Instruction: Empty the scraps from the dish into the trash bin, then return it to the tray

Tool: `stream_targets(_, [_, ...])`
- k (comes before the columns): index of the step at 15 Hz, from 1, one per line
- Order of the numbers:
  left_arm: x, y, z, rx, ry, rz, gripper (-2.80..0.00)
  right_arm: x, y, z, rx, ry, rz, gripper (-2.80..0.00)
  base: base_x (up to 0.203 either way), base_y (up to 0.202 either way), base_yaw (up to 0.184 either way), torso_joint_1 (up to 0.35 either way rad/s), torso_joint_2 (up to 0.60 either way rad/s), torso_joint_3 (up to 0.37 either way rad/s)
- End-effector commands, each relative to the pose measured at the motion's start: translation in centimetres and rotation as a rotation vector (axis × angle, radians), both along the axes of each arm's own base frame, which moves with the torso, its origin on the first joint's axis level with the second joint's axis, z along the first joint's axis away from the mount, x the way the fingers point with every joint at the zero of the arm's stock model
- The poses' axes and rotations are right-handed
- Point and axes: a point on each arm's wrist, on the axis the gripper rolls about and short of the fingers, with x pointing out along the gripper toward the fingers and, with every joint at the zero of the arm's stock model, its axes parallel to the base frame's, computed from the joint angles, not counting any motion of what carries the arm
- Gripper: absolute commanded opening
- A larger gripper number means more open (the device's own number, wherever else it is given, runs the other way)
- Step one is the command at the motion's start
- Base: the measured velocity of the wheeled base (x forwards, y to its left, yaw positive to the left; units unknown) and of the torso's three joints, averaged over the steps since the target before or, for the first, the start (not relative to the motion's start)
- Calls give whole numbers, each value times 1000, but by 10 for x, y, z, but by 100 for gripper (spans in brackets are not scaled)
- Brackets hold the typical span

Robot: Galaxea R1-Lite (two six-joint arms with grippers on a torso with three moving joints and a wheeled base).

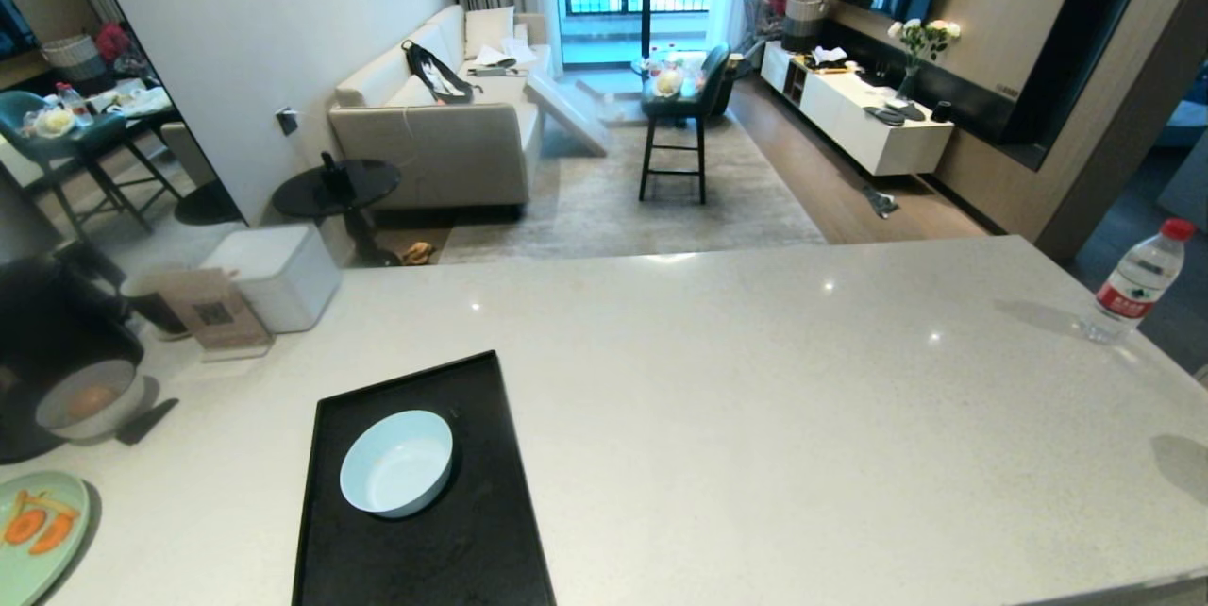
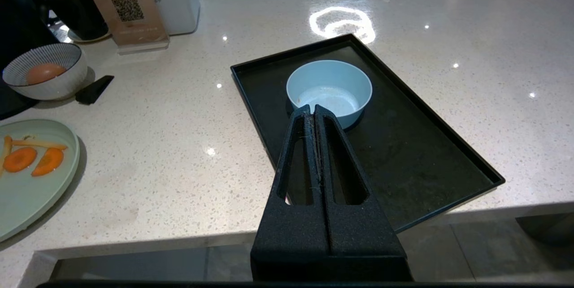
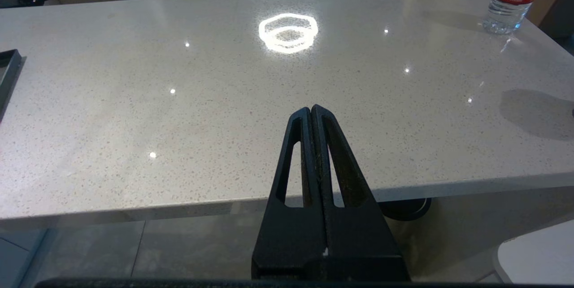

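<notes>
Both grippers, left (image 2: 312, 109) and right (image 3: 310, 109), hang fingers together before the worktop (image 1: 755, 379). Dish (image 1: 396, 462) sits emptied on tray (image 1: 472, 549); task appears complete.

The dish (image 1: 396, 462) sat on the tray (image 1: 491, 530), with the plate (image 1: 38, 530) at nine o'clock and the bottle (image 1: 1137, 283) toward two o'clock.

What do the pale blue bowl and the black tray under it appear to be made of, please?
Pale blue bowl: probably glazed ceramic, possibly melamine; smooth, softly glossy.
Black tray: likely matte plastic or coated metal; faintly speckled, dull surface with a thin raised rim.
</notes>
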Motion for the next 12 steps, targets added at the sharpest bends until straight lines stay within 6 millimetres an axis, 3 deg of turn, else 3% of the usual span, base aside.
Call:
stream_targets(1, [0,0,0,0,0,0,-280,0,0,0,-5,1,1,-280,0,0,0,0,0,0])
stream_targets(12, [0,0,0,0,-1,0,-280,0,-1,0,52,-4,-37,-280,0,0,0,0,0,0])
